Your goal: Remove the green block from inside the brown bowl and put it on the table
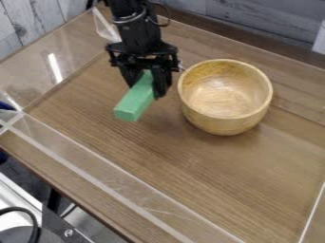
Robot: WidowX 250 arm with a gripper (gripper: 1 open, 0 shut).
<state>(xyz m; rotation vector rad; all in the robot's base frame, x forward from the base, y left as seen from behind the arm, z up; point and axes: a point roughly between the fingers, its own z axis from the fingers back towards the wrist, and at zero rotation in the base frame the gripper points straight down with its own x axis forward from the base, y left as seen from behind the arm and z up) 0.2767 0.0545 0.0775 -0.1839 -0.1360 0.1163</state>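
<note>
My gripper [143, 84] hangs just left of the brown bowl [226, 95], shut on the upper end of the green block [135, 101]. The block tilts down and to the left, its lower end close above the table [178, 161]; I cannot tell whether it touches the wood. The bowl stands upright at the right of the table with nothing inside it. The black fingers [128, 76] clamp the bar from both sides.
Low clear acrylic walls [76, 157] run around the tabletop. A clear acrylic bracket [102, 24] stands at the back left corner. Open wood surface lies in front of and left of the bowl.
</note>
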